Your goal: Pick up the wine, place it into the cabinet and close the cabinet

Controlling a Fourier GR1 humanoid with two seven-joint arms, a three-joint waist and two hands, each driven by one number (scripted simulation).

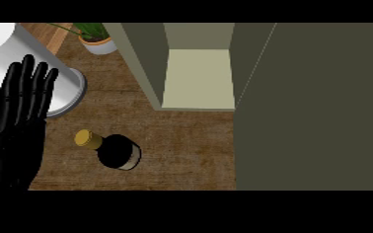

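A dark wine bottle with a gold cap stands upright on the wooden counter, in front of and left of the cabinet. The olive cabinet stands open, showing a pale shelf inside; its door swings out toward me and fills the right side of the view. My left hand shows at the left edge, fingers straight and pointing up, resting well left of the bottle and apart from it. My right hand shows nowhere in the view.
A grey round container sits behind the left hand's fingers. A potted green plant stands at the back left, next to the cabinet's left wall.
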